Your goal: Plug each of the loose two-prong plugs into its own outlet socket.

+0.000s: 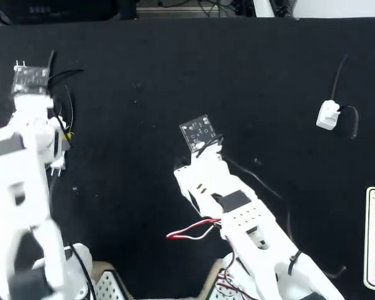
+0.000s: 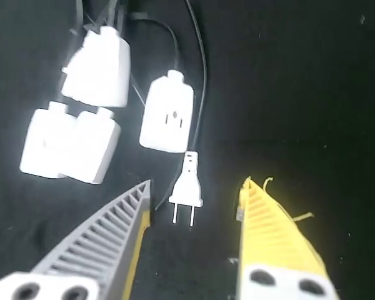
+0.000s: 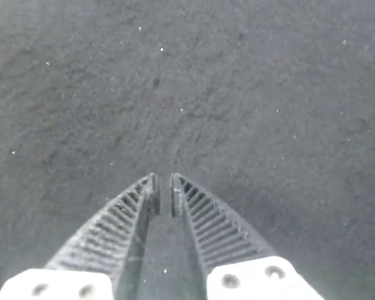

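Over on the left side of the black cloth table [image 1: 144,75], the left gripper [image 2: 197,184] hangs spread wide around a small white two-prong plug [image 2: 188,187], which lies just beside a white plastic outlet socket [image 2: 169,119]. Looks like the grab step to me. Next it needs to drop and pinch the plug body squarely. The right gripper [image 3: 162,190] sits mid-table, pinched together on nothing.
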`<state>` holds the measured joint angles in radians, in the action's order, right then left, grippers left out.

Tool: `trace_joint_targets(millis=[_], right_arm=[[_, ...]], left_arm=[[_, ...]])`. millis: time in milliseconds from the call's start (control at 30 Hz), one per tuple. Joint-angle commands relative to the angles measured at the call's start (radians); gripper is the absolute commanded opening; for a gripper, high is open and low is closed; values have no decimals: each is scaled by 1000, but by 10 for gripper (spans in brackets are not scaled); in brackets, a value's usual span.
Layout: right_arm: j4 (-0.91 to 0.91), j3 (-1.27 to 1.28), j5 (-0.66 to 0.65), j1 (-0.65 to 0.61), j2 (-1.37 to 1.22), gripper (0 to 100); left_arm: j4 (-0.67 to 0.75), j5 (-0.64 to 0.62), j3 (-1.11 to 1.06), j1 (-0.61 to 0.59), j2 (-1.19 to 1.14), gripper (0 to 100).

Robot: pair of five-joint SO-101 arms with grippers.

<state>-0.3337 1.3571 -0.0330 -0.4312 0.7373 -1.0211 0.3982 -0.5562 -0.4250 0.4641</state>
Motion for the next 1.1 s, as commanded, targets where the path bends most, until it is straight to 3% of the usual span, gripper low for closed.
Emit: trace_joint_targets(millis=[0,300,567,833,1067], right_arm=[[28,-4,-8,-14,30,35],[28,-4,-8,-14,30,35],[28,-4,-8,-14,30,35],[28,-4,-8,-14,30,35],[28,-4,-8,-14,30,35]], left_arm=[[-52,9,248,-7,-236,236],[-226,11,714,-10,-680,236],[-276,12,977,-30,-930,236],[-276,149,1036,-59,-1060,234],[-276,150,1044,-47,-1080,235]])
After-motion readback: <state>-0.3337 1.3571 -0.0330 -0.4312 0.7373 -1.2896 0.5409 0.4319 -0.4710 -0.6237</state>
